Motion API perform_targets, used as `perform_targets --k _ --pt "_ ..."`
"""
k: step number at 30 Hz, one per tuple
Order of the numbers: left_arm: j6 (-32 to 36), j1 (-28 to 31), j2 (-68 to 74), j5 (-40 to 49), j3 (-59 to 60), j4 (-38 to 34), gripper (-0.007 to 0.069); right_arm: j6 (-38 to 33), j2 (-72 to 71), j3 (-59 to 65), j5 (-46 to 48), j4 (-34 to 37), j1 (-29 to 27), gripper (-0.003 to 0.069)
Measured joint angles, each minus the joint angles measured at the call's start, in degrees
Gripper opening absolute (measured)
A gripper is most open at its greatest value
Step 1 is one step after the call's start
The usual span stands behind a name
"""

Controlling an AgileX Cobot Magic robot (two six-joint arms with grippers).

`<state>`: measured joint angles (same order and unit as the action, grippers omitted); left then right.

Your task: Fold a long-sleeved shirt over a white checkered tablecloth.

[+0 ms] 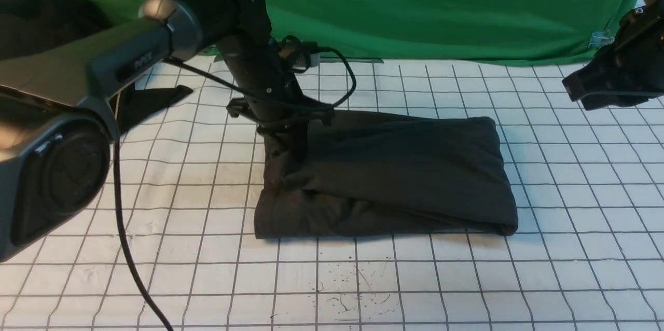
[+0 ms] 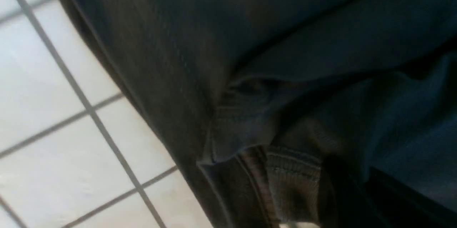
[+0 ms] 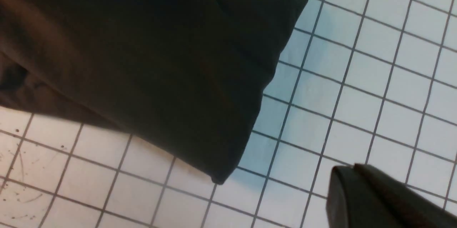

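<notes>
Now, left hand (image 1: 284, 147) buried in the folded charcoal cotton shirt (image 1: 394, 175), centre frame, grip unclear; right hand (image 1: 583, 93) empty, shut and raised clear of the shirt.

I see the long-sleeved shirt (image 1: 394, 170) folded into a thick charcoal rectangle, its long side running left to right, lying mid-way across the white checkered tablecloth (image 1: 570, 248). Its left end is bunched, with a ribbed cuff showing among the folds, and its right end is neat. The cloth lies flat, with dark specks on its near part.
</notes>
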<state>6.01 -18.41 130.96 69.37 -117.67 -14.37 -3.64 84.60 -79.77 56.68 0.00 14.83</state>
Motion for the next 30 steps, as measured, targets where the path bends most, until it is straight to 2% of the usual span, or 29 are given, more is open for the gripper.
perform_targets --k 8,15,18,21,25,26,27,30 --pt "-2.6 1.5 -5.6 -3.5 -2.7 1.5 0.002 1.3 0.0 0.0 -3.1 1.3 0.0 -0.0002" --pt "-3.2 5.1 0.5 -0.2 -2.5 -0.3 0.0026 0.3 1.2 0.0 -4.9 5.2 0.0 -0.0002" --pt "-3.2 5.1 1.6 0.0 -2.5 -0.3 0.0058 -0.3 3.2 0.0 -4.6 6.4 0.0 -0.0002" --pt "-3.2 5.1 1.4 0.1 -2.5 -0.2 0.0136 -0.5 5.0 0.0 -4.1 6.6 0.0 -0.0002" --pt "-3.4 5.1 1.2 0.3 -5.0 1.7 0.037 -0.5 7.7 0.0 -3.3 7.3 0.0 -0.0002" --pt "-3.5 5.1 1.2 0.3 -5.2 1.8 0.038 -0.5 7.9 0.0 -3.2 7.3 0.1 -0.0002" --pt "-4.8 5.1 0.2 0.3 -6.2 2.7 0.0466 -0.5 8.2 0.0 -3.1 7.5 0.7 -0.0002" --pt "-6.0 5.0 -2.2 0.2 -7.5 2.6 0.0527 -0.7 8.3 0.1 -4.0 7.5 2.7 -0.0002"
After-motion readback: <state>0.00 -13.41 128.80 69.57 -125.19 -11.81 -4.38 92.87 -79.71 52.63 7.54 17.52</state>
